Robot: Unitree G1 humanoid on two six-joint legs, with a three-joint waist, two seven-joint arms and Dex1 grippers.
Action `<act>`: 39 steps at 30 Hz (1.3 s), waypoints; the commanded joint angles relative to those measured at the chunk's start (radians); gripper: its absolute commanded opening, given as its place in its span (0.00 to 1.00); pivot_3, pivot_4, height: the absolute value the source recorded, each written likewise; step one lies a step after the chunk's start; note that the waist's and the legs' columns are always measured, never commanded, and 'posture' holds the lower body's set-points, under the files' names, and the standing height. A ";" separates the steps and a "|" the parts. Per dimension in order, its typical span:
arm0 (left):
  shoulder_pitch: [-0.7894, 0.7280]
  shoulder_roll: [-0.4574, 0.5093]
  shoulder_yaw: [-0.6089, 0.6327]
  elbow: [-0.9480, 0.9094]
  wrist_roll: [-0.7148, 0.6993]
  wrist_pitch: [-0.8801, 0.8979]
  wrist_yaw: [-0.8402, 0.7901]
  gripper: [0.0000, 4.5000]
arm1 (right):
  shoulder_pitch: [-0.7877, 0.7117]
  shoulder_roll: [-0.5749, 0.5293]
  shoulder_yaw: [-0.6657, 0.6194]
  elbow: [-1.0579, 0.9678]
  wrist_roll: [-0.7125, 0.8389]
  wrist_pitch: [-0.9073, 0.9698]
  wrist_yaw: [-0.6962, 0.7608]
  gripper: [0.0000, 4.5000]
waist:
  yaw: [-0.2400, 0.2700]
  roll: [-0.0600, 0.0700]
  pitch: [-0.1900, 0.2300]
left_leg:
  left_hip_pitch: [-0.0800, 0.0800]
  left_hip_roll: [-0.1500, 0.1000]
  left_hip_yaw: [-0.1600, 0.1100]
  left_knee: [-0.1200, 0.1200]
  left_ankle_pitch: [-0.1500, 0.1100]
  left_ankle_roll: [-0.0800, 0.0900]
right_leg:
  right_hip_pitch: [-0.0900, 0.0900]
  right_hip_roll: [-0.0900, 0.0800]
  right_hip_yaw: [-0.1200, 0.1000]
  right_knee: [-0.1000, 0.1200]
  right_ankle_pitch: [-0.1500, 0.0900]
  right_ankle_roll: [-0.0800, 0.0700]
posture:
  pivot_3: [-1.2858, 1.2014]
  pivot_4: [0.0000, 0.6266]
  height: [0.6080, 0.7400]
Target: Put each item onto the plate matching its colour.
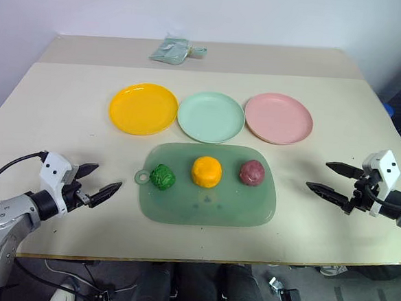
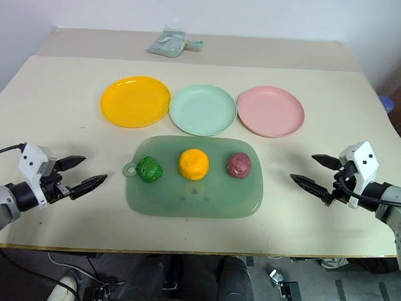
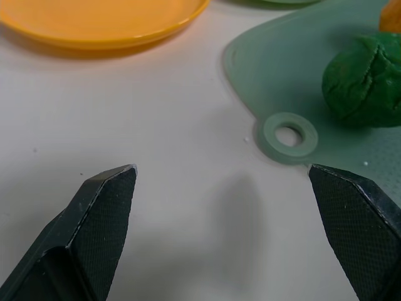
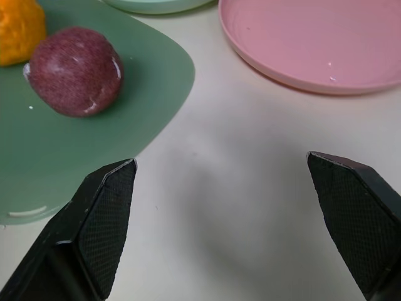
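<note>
Both jaws wide, empty; left gripper (image 1: 100, 185) is nearest the green ball (image 1: 162, 177), right gripper (image 1: 336, 181) nearest the maroon ball (image 1: 252, 172).

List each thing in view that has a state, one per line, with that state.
left gripper: open, empty, above the table
right gripper: open, empty, above the table
green ball: on the green board, not yet placed
orange ball: on the board, not yet placed
maroon ball: on the board, not yet placed
yellow plate: empty
mint plate: empty
pink plate: empty
pale green bag: lying at the table's far edge
</note>
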 commanded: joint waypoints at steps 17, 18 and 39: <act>-0.222 -0.011 -0.079 -0.130 -0.183 0.139 -0.003 1.00 | -0.093 0.102 -0.055 -0.106 0.022 0.010 -0.137 0.98 | 0.015 0.000 0.000 | 0.000 -0.001 0.000 0.000 0.000 0.000 | 0.000 0.001 0.000 0.000 0.000 0.000 | 0.52 0.24 1.00; -0.239 0.007 -0.110 -0.123 -0.174 0.146 -0.030 1.00 | -0.068 0.103 -0.060 -0.146 0.046 0.031 -0.128 0.98 | 0.017 0.000 0.000 | 0.000 -0.001 0.000 0.000 0.000 0.000 | 0.000 0.001 0.000 0.000 0.000 0.000 | 0.52 0.24 1.00; -0.560 -0.056 -0.380 0.189 0.076 0.008 -0.133 0.52 | 0.078 0.165 -0.034 -0.376 0.141 0.087 -0.130 1.00 | 0.025 0.000 0.000 | -0.001 -0.001 0.000 0.006 0.000 0.002 | 0.002 0.006 -0.001 0.003 0.000 0.001 | 0.52 0.24 1.00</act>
